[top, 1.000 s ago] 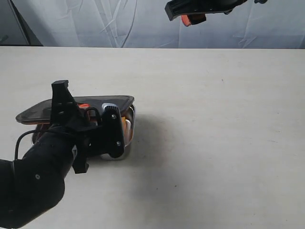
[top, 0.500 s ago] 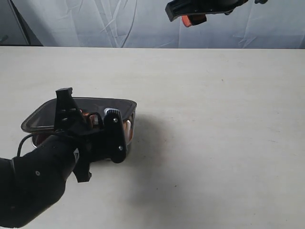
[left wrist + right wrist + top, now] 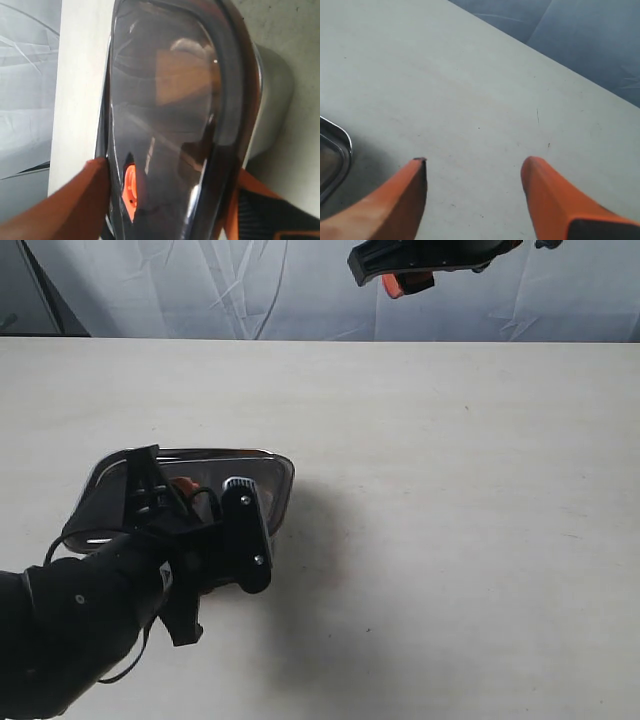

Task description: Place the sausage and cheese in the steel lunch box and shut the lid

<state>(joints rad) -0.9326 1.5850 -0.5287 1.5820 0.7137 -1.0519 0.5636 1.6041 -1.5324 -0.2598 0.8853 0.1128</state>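
The dark smoky lid lies over the steel lunch box, of which only the shiny rim shows. My left gripper is opening at the lid, one orange finger on each long edge, with the orange valve between them. An orange-brown patch, perhaps the cheese, shows dimly through the lid. The sausage is hidden. My right gripper hangs high at the back, open over bare table.
The pale table stretches right of the box. A grey cloth backdrop hangs behind the far edge. One corner of the lunch box shows in the right wrist view.
The left arm has drawn back toward the front, and the lid has sunk from a raised tilt to lie low over the box. The right arm has not moved.
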